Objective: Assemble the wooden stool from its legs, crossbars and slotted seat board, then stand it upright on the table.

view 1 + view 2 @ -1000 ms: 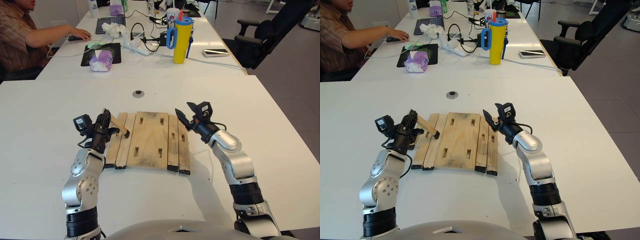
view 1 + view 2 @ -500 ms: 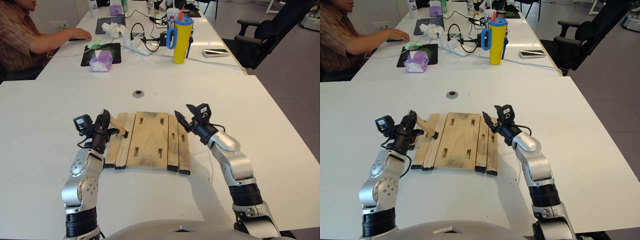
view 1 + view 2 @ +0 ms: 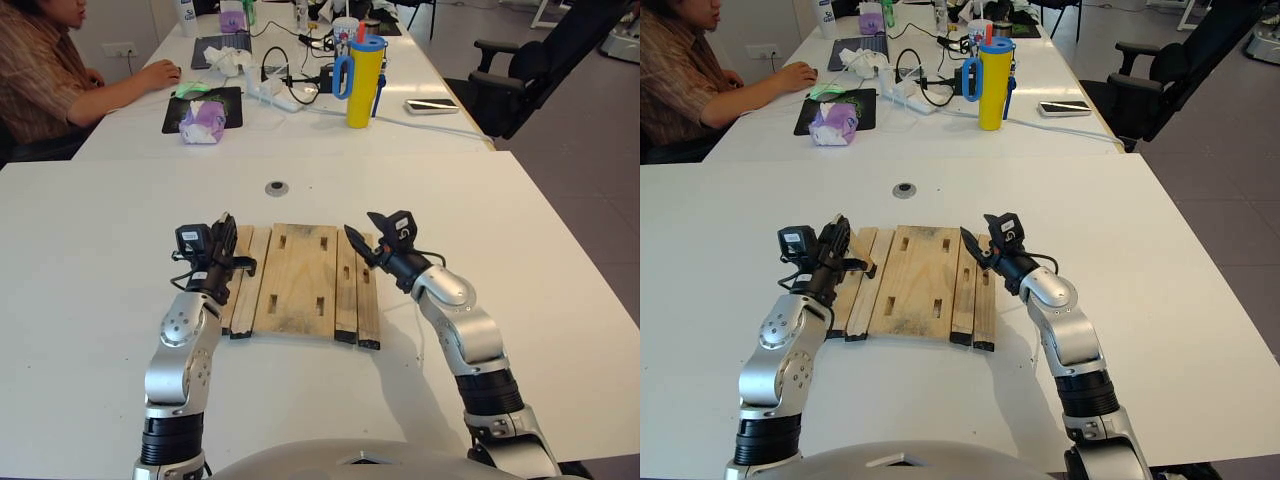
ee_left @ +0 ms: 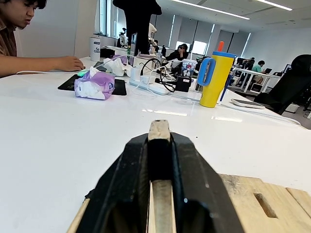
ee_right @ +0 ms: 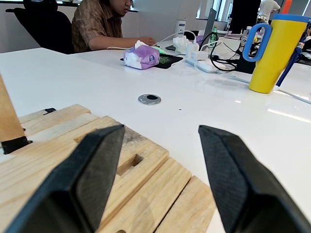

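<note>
Two grippers hang over the middle of the white desk (image 3: 520, 230), one at each side of the flat, pale wooden seat board with rectangular slots (image 3: 300, 285). The board lies flat about midway between the desk's left and right edges. Two narrow wooden slats (image 3: 243, 285) lie alongside it on its left, and two more slotted wooden slats (image 3: 356, 295) lie against its right side.

The left gripper (image 3: 222, 250) sits above the left slats with its black fingers (image 4: 121, 184) clamped on a short pale wooden stick with a black-capped end (image 4: 159, 130). The stick runs between the fingers and tilts down toward the board, its dark end low over the left slats. Whether that end touches them cannot be told.

The right gripper (image 3: 362, 232) hovers over the board's far right corner, above the right slats. Its two black fingers (image 5: 92, 170) are spread wide and hold nothing.

A small round grey grommet (image 3: 276, 188) is set into the desk between the board and the far edge. Beyond that edge, on a second white desk, stand a tall yellow tumbler with a blue handle and lid (image 3: 365, 80) and a purple tissue pack (image 3: 203, 122).
</note>
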Tool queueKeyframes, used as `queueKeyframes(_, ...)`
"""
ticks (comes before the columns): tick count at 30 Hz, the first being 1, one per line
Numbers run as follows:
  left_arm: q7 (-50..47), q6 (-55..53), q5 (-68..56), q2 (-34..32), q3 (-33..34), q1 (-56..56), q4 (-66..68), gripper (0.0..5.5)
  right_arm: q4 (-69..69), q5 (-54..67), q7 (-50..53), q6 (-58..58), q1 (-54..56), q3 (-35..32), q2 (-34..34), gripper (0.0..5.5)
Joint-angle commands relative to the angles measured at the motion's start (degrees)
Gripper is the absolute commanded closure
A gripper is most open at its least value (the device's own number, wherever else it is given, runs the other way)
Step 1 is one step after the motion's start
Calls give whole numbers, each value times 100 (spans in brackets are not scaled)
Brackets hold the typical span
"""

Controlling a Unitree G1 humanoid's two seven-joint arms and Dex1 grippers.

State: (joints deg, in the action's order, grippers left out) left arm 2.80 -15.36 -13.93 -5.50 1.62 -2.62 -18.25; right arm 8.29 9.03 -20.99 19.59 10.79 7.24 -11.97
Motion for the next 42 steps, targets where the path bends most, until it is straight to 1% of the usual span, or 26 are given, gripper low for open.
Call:
queueKeyframes(1, 85, -194, 247, -56, -169, -475, 507, 506, 54, -76, 30, 55, -33, 18, -11, 269)
queueKeyframes(4, 202, 13, 417, -135, -311, -582, 573, 506, 100, -87, 34, 96, -44, 21, -7, 269)
queueKeyframes(14, 220, 449, 700, -82, -427, -791, 761, 506, 124, -116, -44, 194, -22, 43, -48, 269)
queueKeyframes(21, 364, 1140, 818, -130, -437, -1030, 1052, 506, 139, -122, -93, 249, 66, 62, -74, 269)
queueKeyframes(29, 403, 1264, 919, -151, -525, -929, 1085, 506, 67, -146, -134, 229, 108, 75, -72, 269)
queueKeyframes(34, 457, 1165, 910, -210, -537, -747, 1013, 506, 36, -167, -123, 207, 109, 89, -41, 269)
queueKeyframes(35, 494, 1187, 898, -229, -545, -724, 1001, 470, 29, -169, -120, 204, 115, 90, -34, 269)
queueKeyframes(36, 524, 1218, 875, -234, -544, -710, 988, 464, 24, -169, -116, 203, 119, 89, -29, 269)
queueKeyframes(42, 599, 1392, 803, -236, -371, -440, 748, 381, -102, -167, -99, 127, 107, 73, 13, 269)
